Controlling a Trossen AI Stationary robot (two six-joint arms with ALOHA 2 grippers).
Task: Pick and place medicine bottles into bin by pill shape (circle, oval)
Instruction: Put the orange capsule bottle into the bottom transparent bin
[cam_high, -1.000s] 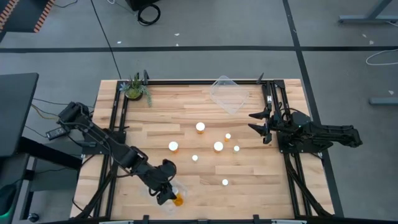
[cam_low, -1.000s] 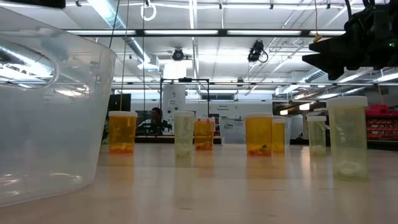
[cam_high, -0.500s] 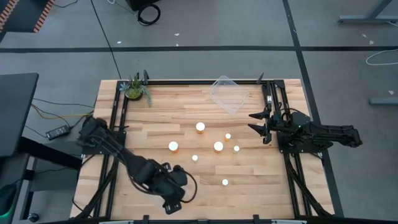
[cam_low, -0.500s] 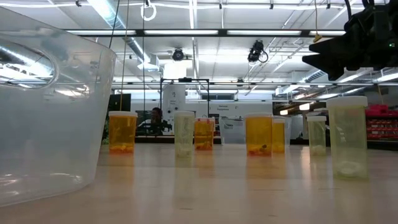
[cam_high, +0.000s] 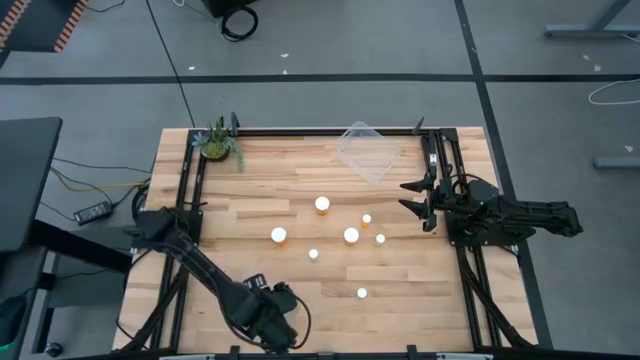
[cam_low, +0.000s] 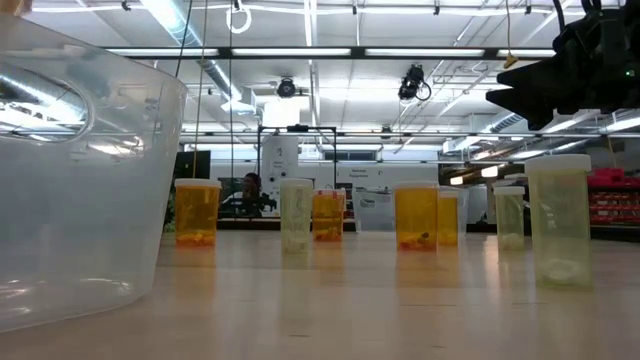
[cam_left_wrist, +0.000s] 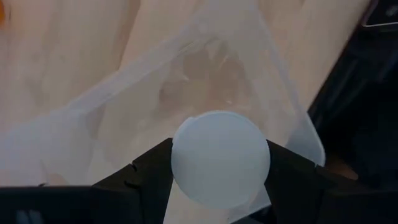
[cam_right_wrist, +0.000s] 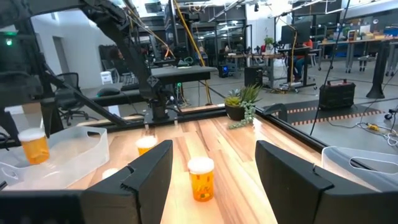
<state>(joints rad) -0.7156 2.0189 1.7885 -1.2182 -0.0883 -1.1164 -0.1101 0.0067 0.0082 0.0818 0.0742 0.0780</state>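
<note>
My left gripper (cam_high: 270, 322) hangs at the table's near left, pointing straight down over a clear bin (cam_left_wrist: 124, 106), shut on a medicine bottle with a white cap (cam_left_wrist: 221, 158). The right wrist view shows that bottle's orange body (cam_right_wrist: 34, 149) above the bin (cam_right_wrist: 68, 155). Several more white-capped medicine bottles (cam_high: 351, 236) stand upright on their bases mid-table. My right gripper (cam_high: 412, 200) waits open at the right edge, holding nothing. My left gripper pinches the bottle between its two fingers (cam_left_wrist: 149, 177), one on each side at the cap end (cam_left_wrist: 186, 180). The fingers come from above, pointing down. The bottle hangs upright, cap up, lifted clear over the bin.
A second clear bin (cam_high: 365, 150) lies at the far edge, and a small potted plant (cam_high: 217, 143) stands at the far left corner. Black rails (cam_high: 185, 200) run along the table's sides. In the low view the near bin (cam_low: 80, 180) fills the left.
My left gripper has moved toward the table's near edge and a little down, tipping from a slant to point straight down. The bottle it holds has come from tilted to upright over the bin.
</note>
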